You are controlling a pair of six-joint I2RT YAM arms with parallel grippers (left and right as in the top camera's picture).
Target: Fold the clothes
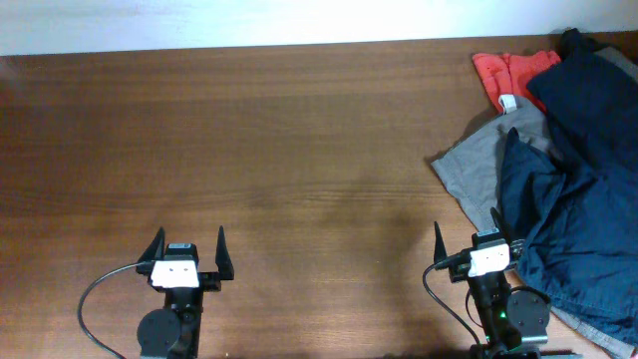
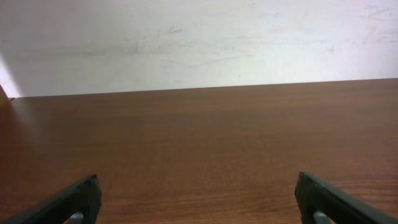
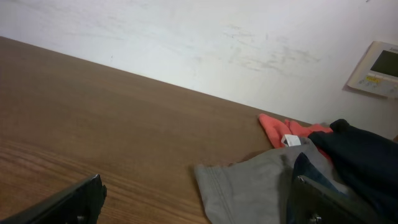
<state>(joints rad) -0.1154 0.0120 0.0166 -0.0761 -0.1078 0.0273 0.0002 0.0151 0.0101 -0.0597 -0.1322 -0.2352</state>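
The clothes (image 1: 588, 130), a pair of navy shorts, are all bunched up at the table's (image 1: 299, 150) right edge, lying partly over a grey garment (image 1: 474, 165). There's a red-orange one (image 1: 498, 72) near the far right corner. Both arms sit at the near edge. The left claw (image 1: 187, 247) has its fingers wide apart over bare wood. The right claw (image 1: 469, 239) is spread too, just beside the heap and gripping nothing.

Navy shorts (image 1: 578, 204) cut off by right edge.
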